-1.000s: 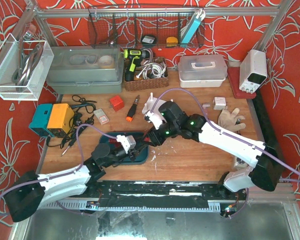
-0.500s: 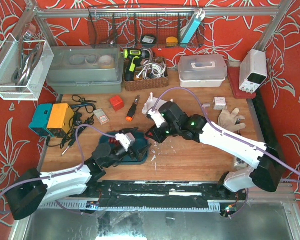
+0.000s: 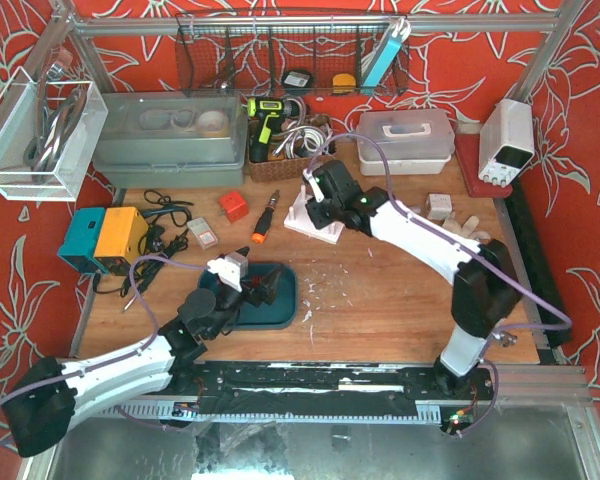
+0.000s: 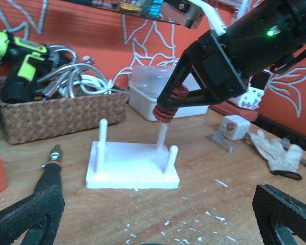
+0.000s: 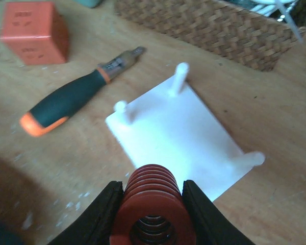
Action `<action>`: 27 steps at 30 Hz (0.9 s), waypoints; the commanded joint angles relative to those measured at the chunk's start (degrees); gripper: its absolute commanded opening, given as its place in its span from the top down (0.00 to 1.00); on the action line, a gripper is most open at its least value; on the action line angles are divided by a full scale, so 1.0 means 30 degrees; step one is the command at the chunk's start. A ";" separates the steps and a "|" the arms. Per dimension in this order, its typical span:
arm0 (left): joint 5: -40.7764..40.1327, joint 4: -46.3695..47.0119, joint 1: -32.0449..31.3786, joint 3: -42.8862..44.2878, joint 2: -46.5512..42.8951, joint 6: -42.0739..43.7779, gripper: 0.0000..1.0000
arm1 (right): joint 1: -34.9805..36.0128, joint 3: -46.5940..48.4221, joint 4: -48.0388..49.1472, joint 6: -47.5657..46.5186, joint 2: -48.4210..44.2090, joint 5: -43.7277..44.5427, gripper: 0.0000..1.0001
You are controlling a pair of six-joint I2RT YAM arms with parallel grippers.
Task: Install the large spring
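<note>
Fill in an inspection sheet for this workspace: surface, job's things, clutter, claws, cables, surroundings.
Surface: wooden table, white flecks scattered.
Job's things: red spring tilted over a peg of the white peg base; other pegs bare.
Clutter: screwdriver, orange cube, teal tray, glove.
Claws: right claw shut on the spring; left claw open, empty.
Cables: purple cable along each arm; black leads at left.
Surroundings: red floral walls, wicker basket, wire rack.

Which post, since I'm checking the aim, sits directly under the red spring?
The rear right post in the left wrist view: it stands directly below the red spring in the right gripper. The tall left post and the short front post stand bare.
</note>
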 commanded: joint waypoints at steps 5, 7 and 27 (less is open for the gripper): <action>-0.2121 -0.3485 0.0545 0.1243 0.0124 -0.2003 0.00 | -0.1586 0.5321 -0.0254 -0.0975 0.4482 0.0846 1.00; -0.2443 -0.4130 0.0628 0.1726 0.0715 -0.2604 0.00 | -0.1811 0.6666 -0.0695 -0.1083 0.5735 0.0688 1.00; -0.1453 -0.3335 0.0669 0.0516 -0.1359 -0.2318 0.00 | -0.2559 1.2894 -0.2276 -0.1131 1.1191 -0.0139 1.00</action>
